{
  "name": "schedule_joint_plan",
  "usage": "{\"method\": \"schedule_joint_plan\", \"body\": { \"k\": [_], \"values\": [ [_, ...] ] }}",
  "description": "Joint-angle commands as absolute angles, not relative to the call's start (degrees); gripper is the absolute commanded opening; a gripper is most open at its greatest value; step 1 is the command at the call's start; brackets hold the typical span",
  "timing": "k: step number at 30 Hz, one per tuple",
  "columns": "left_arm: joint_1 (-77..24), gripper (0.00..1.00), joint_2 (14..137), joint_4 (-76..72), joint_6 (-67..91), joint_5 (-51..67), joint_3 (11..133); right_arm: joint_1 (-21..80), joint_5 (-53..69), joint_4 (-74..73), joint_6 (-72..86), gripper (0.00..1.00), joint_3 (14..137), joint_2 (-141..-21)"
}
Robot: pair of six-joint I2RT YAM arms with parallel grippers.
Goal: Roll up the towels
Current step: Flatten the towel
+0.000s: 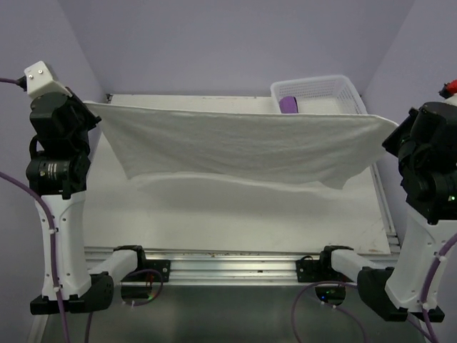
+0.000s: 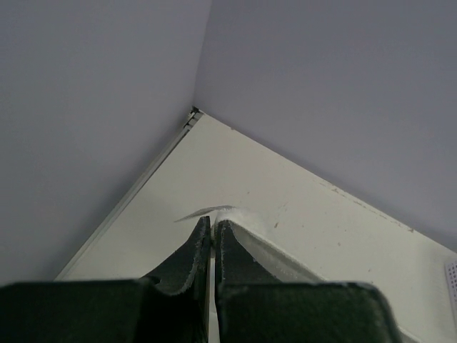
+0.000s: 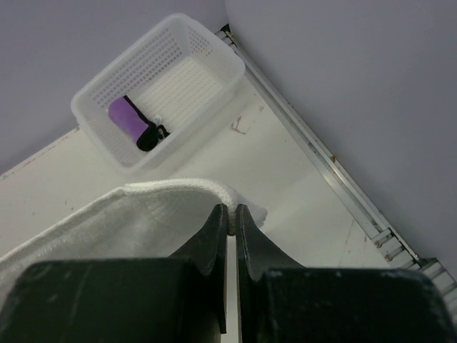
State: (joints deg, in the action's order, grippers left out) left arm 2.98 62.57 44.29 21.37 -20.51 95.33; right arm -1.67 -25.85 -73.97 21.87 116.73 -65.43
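The large white towel (image 1: pixel 243 146) hangs stretched across the table, held up by its two top corners, its lower edge sagging to the tabletop. My left gripper (image 2: pixel 213 223) is shut on the towel's left corner (image 2: pixel 235 214); in the top view that corner meets the arm at the left (image 1: pixel 96 107). My right gripper (image 3: pixel 233 209) is shut on the right corner (image 3: pixel 214 189). The small purple towel (image 3: pixel 127 118), rolled, lies in the white basket (image 3: pixel 207 78), and it also shows in the top view (image 1: pixel 287 105).
The white perforated basket (image 1: pixel 335 84) stands at the table's back right corner. A metal rail (image 3: pixel 321 161) runs along the table's right edge. Purple walls close in the back and both sides. The arm bases (image 1: pixel 136 268) sit at the near edge.
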Motion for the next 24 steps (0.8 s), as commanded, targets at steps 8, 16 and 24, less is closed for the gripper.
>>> {"method": "schedule_joint_plan", "body": {
  "k": [8,16,24],
  "values": [
    [3.78,0.0,56.42,41.22,21.19,-23.2,92.38,-2.29,-27.33,-80.95,23.11,0.0,121.91,-64.6],
    [3.78,0.0,60.72,31.21,19.69,-22.94,82.54,-2.37,-28.04,-68.83,24.35,0.0,104.06,-66.44],
    [3.78,0.0,71.52,19.27,20.74,-20.66,74.62,-2.37,-31.2,-55.21,25.22,0.0,92.46,-71.45]
  ]
}}
